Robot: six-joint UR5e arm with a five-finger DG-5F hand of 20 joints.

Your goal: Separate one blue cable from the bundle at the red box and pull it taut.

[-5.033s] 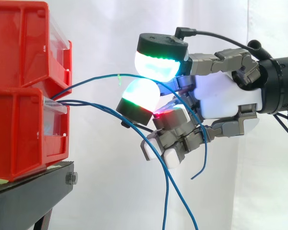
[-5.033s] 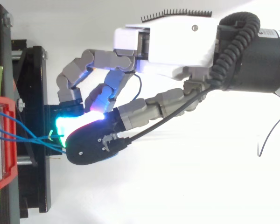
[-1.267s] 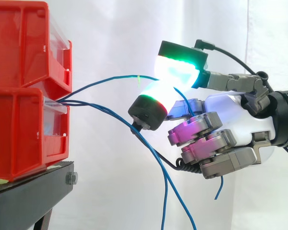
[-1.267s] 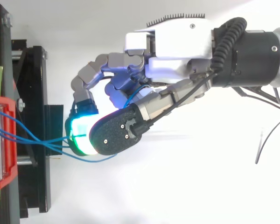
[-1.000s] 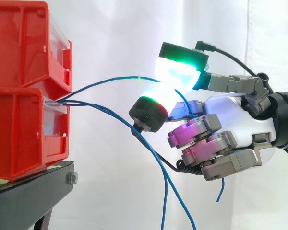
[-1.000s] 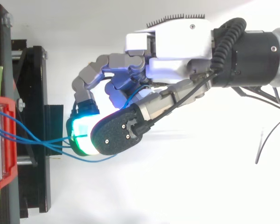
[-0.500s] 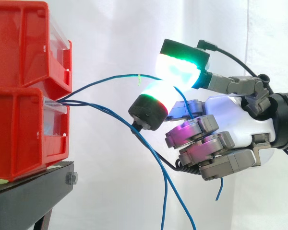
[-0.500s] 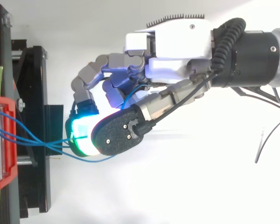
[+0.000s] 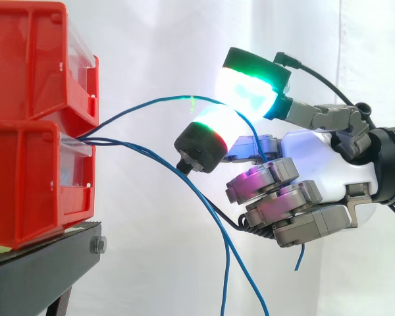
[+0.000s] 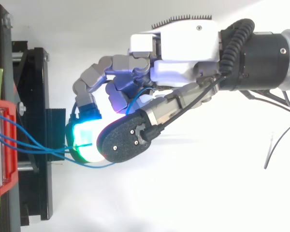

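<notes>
One blue cable rides above the bundle at the red box — pinched between two glowing fingers of the hand, the others curled. Separated, looks like — but it arcs slack, so the tautening pull is left.

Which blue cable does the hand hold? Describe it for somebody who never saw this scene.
Start at the stacked red bins. Blue cables leave the lower bin's front. The held cable arches upward between the hand's glowing pads; its neighbours droop downward.
</notes>
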